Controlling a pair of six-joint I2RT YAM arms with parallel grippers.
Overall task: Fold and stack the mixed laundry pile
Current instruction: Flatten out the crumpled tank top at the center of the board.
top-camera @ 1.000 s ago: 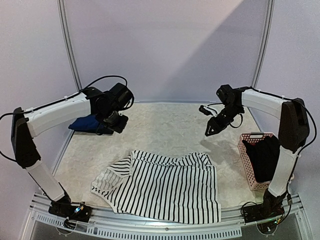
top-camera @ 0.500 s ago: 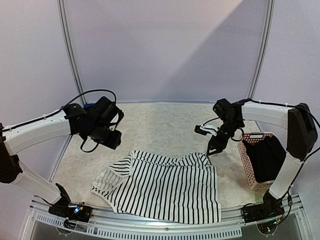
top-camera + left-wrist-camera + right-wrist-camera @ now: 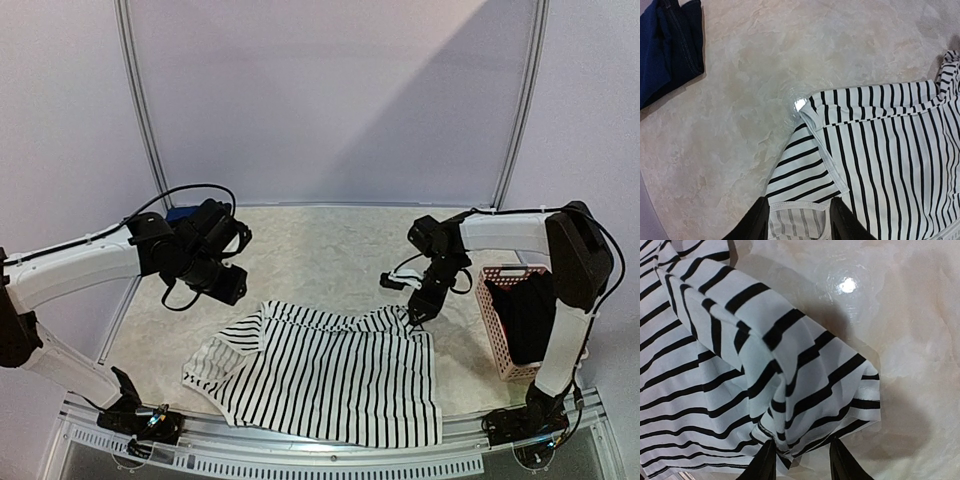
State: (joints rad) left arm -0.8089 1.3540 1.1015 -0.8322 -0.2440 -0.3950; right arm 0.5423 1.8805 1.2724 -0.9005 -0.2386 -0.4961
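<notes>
- We see a pale marbled table (image 3: 320,240) from above. Two white-and-black robot arms reach in over it from the near edge.
- A black-and-white striped tank top (image 3: 335,375) lies spread across the near middle of the table. It is rumpled, its left part is folded over itself, and its far right corner is bunched up.
- The left gripper (image 3: 226,286) hangs in the air over the table's left side, just beyond the top's far left corner. It touches nothing.
- In the left wrist view, its two black fingers (image 3: 754,224) stand apart. A hemmed edge of the striped cloth shows on the table below, in the gap between them.
- The right gripper (image 3: 414,314) points down at the top's bunched far right corner.
- In the right wrist view, its fingers (image 3: 844,464) stand apart, one to each side of the folded corner's edge. The cloth reaches into the gap but is not pinched. We cannot tell whether either finger touches it.
- A navy piece (image 3: 667,47) lies bunched at the far left of the table, well apart from the striped top. From above it is mostly hidden behind the left arm.
- A pink slotted basket (image 3: 489,310) stands at the table's right edge, beside the right arm. A black garment (image 3: 530,312) fills it.
</notes>
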